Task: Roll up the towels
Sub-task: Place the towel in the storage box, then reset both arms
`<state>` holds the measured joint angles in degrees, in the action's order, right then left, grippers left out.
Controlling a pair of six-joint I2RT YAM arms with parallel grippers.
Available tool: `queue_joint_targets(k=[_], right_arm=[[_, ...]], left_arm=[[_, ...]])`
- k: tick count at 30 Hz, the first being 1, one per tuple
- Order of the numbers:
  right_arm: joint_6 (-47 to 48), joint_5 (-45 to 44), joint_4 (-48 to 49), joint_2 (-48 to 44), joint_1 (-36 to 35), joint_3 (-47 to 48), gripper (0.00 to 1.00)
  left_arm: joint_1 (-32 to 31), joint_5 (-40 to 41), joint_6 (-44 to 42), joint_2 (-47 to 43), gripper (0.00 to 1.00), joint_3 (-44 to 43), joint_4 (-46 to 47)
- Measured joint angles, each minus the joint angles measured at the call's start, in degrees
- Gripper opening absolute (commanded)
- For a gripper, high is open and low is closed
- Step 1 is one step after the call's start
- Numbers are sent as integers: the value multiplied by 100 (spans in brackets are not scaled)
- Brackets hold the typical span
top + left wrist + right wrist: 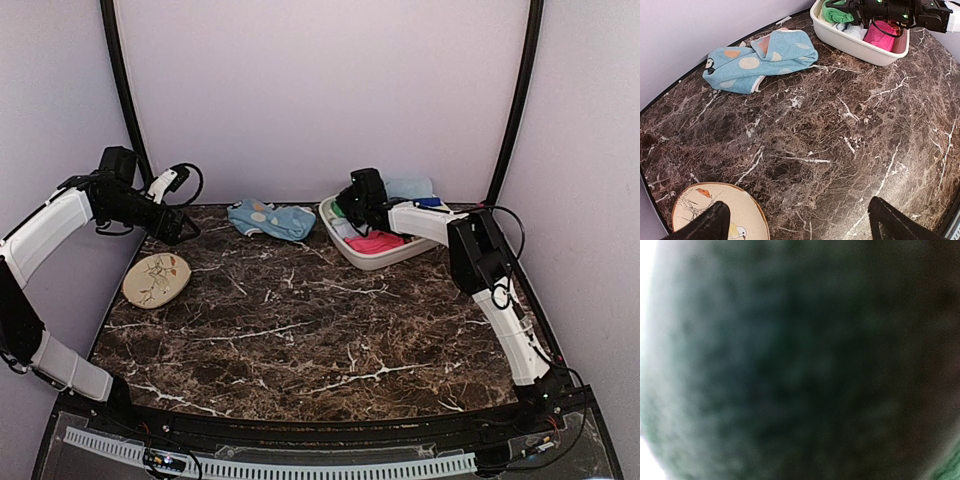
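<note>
A bright green towel (831,12) lies bunched in the left end of a white basin (855,46) at the back right. My right gripper (347,208) reaches down into that end of the basin, right at the green towel. The right wrist view shows only blurred dark green cloth (790,365) pressed close to the lens, so its jaws are hidden. My left gripper (805,226) is open and empty, held high above the table's left side near the tan disc. The pale lime-yellow towel is out of view.
A light blue towel with dots (762,54) lies crumpled at the back, left of the basin (372,262). A pink cloth (880,35) and a white one lie in the basin. A tan oval bird-print disc (157,279) lies at the left edge.
</note>
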<state>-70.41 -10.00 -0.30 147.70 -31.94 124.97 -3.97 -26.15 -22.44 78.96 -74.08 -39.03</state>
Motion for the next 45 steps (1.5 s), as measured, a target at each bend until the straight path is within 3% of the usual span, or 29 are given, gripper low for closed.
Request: queue_joint_targets(k=[1,2,8,25,31,34,41,45], right_arm=[[4,28,-44,136,9,219,87],[-42,57,-79,205,9,337,98],[-50,188,-162,149,2,424,100],[223,11,-286,-2083,-356,-1593,100],[304,-31,50,-3005,-503,-2951,100],[452,-28,37,-3104,-455,-3165,100],[1971,-977,-396,-3705,-509,-3491,100],[3438,-1969,544,-5416,-699,-5410,100]], left_arm=[[0,-2,0,0,99,0,0],[0,-4,4,0,99,2,0],[0,37,17,0,99,114,-2],[13,302,-11,-42,99,313,22],[28,328,-50,-90,99,387,96],[33,328,-52,-101,99,431,120],[70,623,-90,-151,99,789,511],[175,890,-35,-367,99,1508,1344]])
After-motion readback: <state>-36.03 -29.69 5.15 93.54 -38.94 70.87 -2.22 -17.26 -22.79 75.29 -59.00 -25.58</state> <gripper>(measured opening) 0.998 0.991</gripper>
